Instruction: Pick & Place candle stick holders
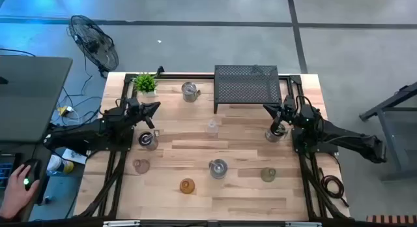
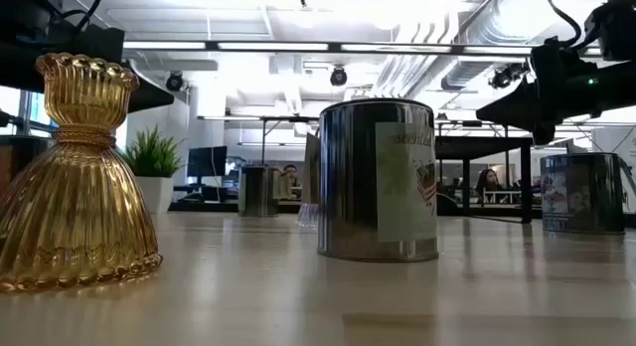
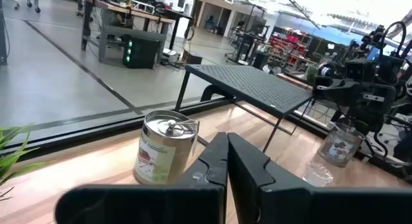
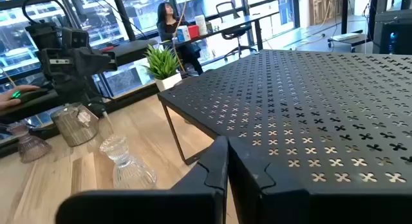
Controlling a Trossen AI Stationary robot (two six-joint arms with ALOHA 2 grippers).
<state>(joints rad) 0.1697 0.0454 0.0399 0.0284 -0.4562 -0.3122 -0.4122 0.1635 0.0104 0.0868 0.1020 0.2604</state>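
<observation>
Several candle stick holders stand upright on their bases on the wooden table: a silvery tin (image 1: 189, 91) at the far side, a clear glass one (image 1: 212, 127) mid-table, silvery ones (image 1: 149, 140) (image 1: 274, 134) (image 1: 217, 168), a pink one (image 1: 141, 166), an amber one (image 1: 187, 186) and a greenish one (image 1: 268, 175). My left gripper (image 1: 156, 107) hovers shut at the table's left, above the holders and pointing toward the far right. My right gripper (image 1: 268, 109) hovers shut at the right, beside the rack. Its wrist view shows the shut fingers (image 4: 226, 141), as does the left one (image 3: 226, 137).
A black mesh rack (image 1: 247, 85) stands at the far edge, right of centre. A green potted plant (image 1: 146, 83) sits at the far left corner. In the low view the amber holder (image 2: 75, 177) and a silvery tin (image 2: 380, 182) stand close to the near edge.
</observation>
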